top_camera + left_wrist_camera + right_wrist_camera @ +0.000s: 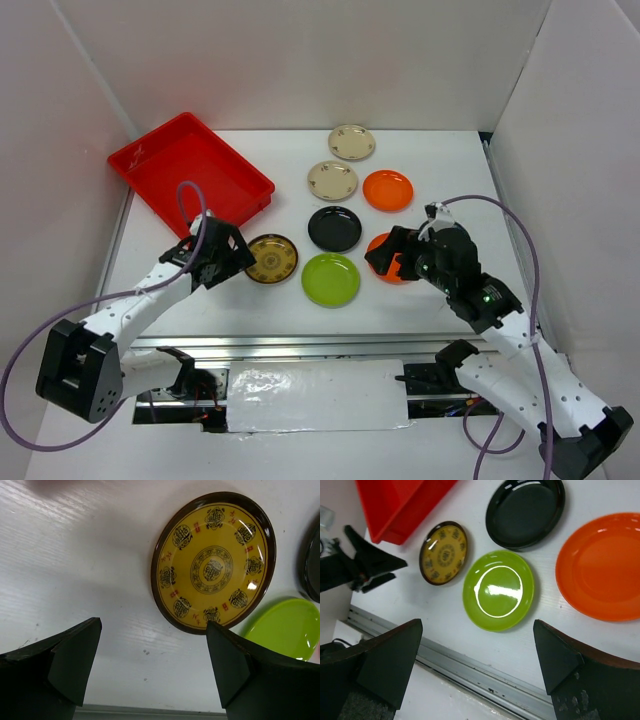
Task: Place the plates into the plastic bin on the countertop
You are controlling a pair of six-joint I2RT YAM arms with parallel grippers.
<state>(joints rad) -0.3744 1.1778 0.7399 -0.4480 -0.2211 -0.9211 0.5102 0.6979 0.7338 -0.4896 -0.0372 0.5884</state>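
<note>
The red plastic bin (190,175) sits empty at the back left of the white countertop (440,160). Several plates lie to its right: two beige (352,142) (332,181), an orange one (388,190), a black one (334,228), a brown-gold patterned one (272,258) and a lime green one (330,279). A second orange plate (393,272) is partly hidden under my right gripper (385,258), which is open and empty above it. My left gripper (235,258) is open and empty, just left of the brown-gold plate (213,562). No dark teal plate is in view.
A metal rail (485,672) runs along the front edge of the countertop. White walls close in the left, back and right sides. In the right wrist view the lime green plate (498,590) lies ahead, with the black plate (525,511) and the orange plate (600,567) beyond.
</note>
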